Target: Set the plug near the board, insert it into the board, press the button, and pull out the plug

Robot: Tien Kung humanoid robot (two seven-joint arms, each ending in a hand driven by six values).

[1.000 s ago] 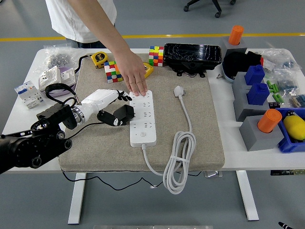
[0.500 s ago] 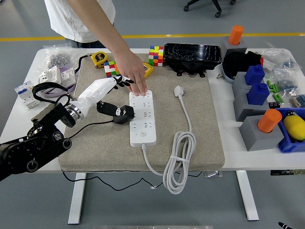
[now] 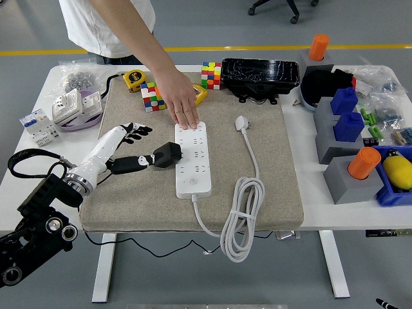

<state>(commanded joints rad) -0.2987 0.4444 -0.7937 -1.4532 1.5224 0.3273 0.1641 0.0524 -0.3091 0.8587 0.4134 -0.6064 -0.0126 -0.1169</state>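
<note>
A white power strip (image 3: 193, 168) lies lengthwise on the grey mat (image 3: 129, 199). A black plug (image 3: 167, 154) sits against the strip's left edge; I cannot tell if its pins are in a socket. My left hand (image 3: 136, 147) is just left of the plug, its fingers (image 3: 138, 131) spread and lifted away. Only the thumb (image 3: 132, 162) reaches toward the plug's back. A person's hand (image 3: 182, 109) presses flat on the strip's far end. The strip's own white plug (image 3: 242, 122) lies on the mat to the right, and its cord is coiled (image 3: 242, 212) near the front edge.
Two colour cubes (image 3: 152, 96) (image 3: 210, 75), a yellow tape measure (image 3: 134, 78) and a black tray (image 3: 260, 76) sit behind the strip. Blue blocks (image 3: 347, 122), orange cylinders (image 3: 364, 162) and a blue bin (image 3: 393, 187) crowd the right side. White socket parts (image 3: 74, 106) lie at the left.
My left arm has drawn back to the left and risen, with the fingers moving away from the strip's far end. The black plug stays at the strip's left edge. The person's hand holds still.
</note>
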